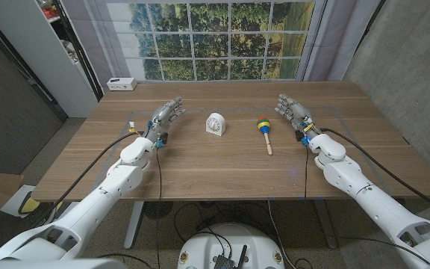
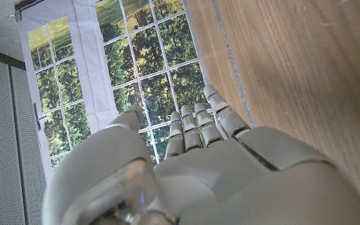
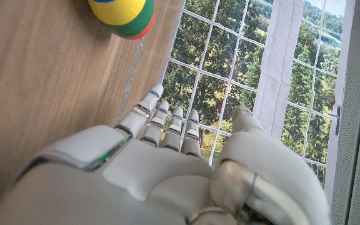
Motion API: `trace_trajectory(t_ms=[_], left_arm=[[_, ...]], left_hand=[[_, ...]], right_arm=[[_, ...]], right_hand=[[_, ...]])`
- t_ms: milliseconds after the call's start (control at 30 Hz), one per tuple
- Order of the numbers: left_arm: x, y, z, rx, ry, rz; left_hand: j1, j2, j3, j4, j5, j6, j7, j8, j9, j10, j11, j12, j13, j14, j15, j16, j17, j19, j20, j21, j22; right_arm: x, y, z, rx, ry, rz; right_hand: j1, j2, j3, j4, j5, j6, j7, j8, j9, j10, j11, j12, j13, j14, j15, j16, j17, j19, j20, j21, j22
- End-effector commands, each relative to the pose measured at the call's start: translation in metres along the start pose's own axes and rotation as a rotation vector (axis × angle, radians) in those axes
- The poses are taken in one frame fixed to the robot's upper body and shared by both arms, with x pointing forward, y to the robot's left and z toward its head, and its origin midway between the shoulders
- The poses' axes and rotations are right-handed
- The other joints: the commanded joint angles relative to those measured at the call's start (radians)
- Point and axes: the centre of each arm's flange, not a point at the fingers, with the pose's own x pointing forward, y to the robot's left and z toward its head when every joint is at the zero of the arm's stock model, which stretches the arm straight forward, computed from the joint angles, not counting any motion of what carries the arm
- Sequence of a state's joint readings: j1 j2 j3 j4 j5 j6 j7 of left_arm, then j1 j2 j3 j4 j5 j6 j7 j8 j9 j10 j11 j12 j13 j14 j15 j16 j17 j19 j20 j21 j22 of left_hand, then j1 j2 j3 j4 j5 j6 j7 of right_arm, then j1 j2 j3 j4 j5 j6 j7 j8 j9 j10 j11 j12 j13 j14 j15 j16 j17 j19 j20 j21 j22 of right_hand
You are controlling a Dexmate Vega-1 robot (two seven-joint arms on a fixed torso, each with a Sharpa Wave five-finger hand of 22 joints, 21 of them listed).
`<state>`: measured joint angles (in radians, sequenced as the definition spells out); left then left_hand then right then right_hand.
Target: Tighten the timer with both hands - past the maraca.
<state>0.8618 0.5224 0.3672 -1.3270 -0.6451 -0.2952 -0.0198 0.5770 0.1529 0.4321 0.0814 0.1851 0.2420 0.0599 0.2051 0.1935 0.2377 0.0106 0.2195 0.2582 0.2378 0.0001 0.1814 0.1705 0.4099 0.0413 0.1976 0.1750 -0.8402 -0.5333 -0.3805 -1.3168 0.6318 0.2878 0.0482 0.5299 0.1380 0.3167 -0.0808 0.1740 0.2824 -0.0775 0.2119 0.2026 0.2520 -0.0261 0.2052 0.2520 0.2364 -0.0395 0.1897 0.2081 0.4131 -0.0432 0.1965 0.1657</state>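
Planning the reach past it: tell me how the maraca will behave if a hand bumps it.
The maraca lies on its side on the table; its round head would likely roll or pivot. Its thin wooden handle looks stiff and light, so a nudge should shift it easily.

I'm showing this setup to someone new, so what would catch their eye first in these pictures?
Probably the two white robot arms reaching onto the wooden table, with the left hand and right hand empty, fingers apart, on either side of the table's middle. Between them stand a small white timer and, to its right, a colourful maraca lying with its wooden handle toward the robot. Behind the table hangs a backdrop picturing a window onto trees.
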Motion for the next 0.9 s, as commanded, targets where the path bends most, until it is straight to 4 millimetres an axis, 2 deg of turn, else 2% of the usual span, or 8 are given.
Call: trace_trajectory(t_ms=[33, 100, 133, 167, 467, 700, 800, 900], left_arm=[[-0.009, -0.002, 0.006, 0.054, -0.011, -0.011], [-0.01, -0.001, 0.007, 0.06, -0.011, -0.011], [-0.011, -0.001, 0.007, 0.066, -0.011, -0.01], [-0.012, 0.0, 0.007, 0.071, -0.009, -0.011], [-0.018, 0.006, 0.008, 0.104, -0.004, 0.003], [-0.021, 0.008, 0.007, 0.108, -0.003, 0.012], [-0.022, 0.009, 0.006, 0.106, -0.004, 0.011], [-0.022, 0.009, 0.006, 0.105, -0.004, 0.01]], left_hand=[[0.013, 0.002, 0.006, -0.001, 0.005, 0.014, -0.003, 0.007, 0.003, 0.006, 0.0, 0.004, 0.001, 0.006, 0.002, 0.003, 0.003, 0.002, 0.0, 0.002, 0.004], [0.014, 0.002, 0.007, -0.003, 0.005, 0.016, -0.003, 0.008, 0.003, 0.007, 0.001, 0.004, 0.0, 0.005, 0.001, 0.002, 0.002, 0.0, 0.001, 0.001, 0.004], [0.015, 0.001, 0.008, -0.004, 0.005, 0.018, -0.002, 0.008, 0.003, 0.007, 0.001, 0.004, 0.0, 0.006, 0.003, 0.002, 0.002, -0.001, 0.002, 0.001, 0.004], [0.015, 0.001, 0.008, -0.005, 0.005, 0.019, -0.003, 0.008, 0.003, 0.007, -0.001, 0.004, 0.0, 0.006, 0.003, 0.002, 0.002, -0.003, 0.003, 0.0, 0.004], [0.018, -0.001, 0.01, -0.013, 0.003, 0.026, -0.005, 0.009, 0.003, 0.009, -0.001, 0.005, -0.001, 0.004, 0.006, 0.0, 0.002, -0.013, 0.009, -0.003, 0.004], [0.019, -0.003, 0.012, -0.017, 0.002, 0.03, -0.008, 0.009, 0.004, 0.01, -0.002, 0.006, -0.001, 0.005, 0.006, 0.0, 0.002, -0.016, 0.01, -0.003, 0.004], [0.019, -0.003, 0.012, -0.019, 0.002, 0.032, -0.007, 0.009, 0.004, 0.012, -0.003, 0.007, -0.001, 0.005, 0.006, 0.0, 0.002, -0.018, 0.011, -0.003, 0.004], [0.02, -0.003, 0.013, -0.021, 0.001, 0.033, -0.008, 0.009, 0.004, 0.014, -0.002, 0.008, -0.001, 0.006, 0.006, 0.0, 0.002, -0.02, 0.012, -0.003, 0.004]], right_arm=[[-0.001, 0.006, 0.018, -0.142, 0.012, 0.1], [0.001, 0.01, 0.026, -0.201, 0.017, 0.13], [0.002, 0.012, 0.03, -0.233, 0.02, 0.143], [0.004, 0.015, 0.033, -0.266, 0.02, 0.15], [0.022, 0.041, 0.052, -0.469, 0.074, 0.256], [0.039, 0.061, 0.066, -0.584, 0.091, 0.362], [0.047, 0.07, 0.072, -0.649, 0.105, 0.428], [0.052, 0.079, 0.077, -0.722, 0.13, 0.499]], right_hand=[[0.029, -0.007, 0.004, -0.029, 0.007, 0.037, -0.007, 0.013, 0.003, 0.021, -0.004, 0.007, -0.006, 0.017, -0.08, 0.007, -0.015, 0.011, -0.03, 0.002, 0.002], [0.044, -0.013, 0.007, -0.044, 0.008, 0.043, -0.014, 0.013, 0.002, 0.027, -0.013, 0.008, -0.009, 0.019, -0.089, 0.006, -0.02, 0.006, -0.024, -0.001, 0.002], [0.057, -0.016, 0.009, -0.055, 0.009, 0.053, -0.021, 0.014, 0.002, 0.034, -0.025, 0.01, -0.011, 0.018, -0.09, 0.005, -0.023, 0.002, -0.022, -0.004, 0.002], [0.062, -0.019, 0.009, -0.06, 0.008, 0.06, -0.021, 0.016, 0.002, 0.038, -0.022, 0.011, -0.011, 0.018, -0.091, 0.005, -0.025, -0.002, -0.019, -0.005, 0.002], [0.096, -0.041, 0.008, -0.084, 0.007, 0.085, -0.032, 0.018, 0.001, 0.06, -0.039, 0.018, -0.01, 0.012, -0.1, 0.002, -0.029, -0.019, 0.012, -0.011, 0.003], [0.124, -0.047, 0.013, -0.093, 0.007, 0.078, -0.047, 0.011, 0.001, 0.064, -0.063, 0.02, -0.006, 0.003, -0.11, 0.0, -0.029, -0.031, 0.02, -0.013, 0.003], [0.162, -0.05, 0.023, -0.101, 0.009, 0.066, -0.059, 0.004, 0.0, 0.053, -0.08, 0.015, -0.004, 0.005, -0.124, 0.003, -0.028, -0.032, 0.017, -0.011, 0.004], [0.233, -0.043, 0.042, -0.101, 0.017, 0.026, -0.082, -0.012, -0.001, 0.002, -0.098, -0.004, -0.001, -0.024, -0.144, -0.001, -0.025, -0.05, 0.014, -0.012, 0.005]])
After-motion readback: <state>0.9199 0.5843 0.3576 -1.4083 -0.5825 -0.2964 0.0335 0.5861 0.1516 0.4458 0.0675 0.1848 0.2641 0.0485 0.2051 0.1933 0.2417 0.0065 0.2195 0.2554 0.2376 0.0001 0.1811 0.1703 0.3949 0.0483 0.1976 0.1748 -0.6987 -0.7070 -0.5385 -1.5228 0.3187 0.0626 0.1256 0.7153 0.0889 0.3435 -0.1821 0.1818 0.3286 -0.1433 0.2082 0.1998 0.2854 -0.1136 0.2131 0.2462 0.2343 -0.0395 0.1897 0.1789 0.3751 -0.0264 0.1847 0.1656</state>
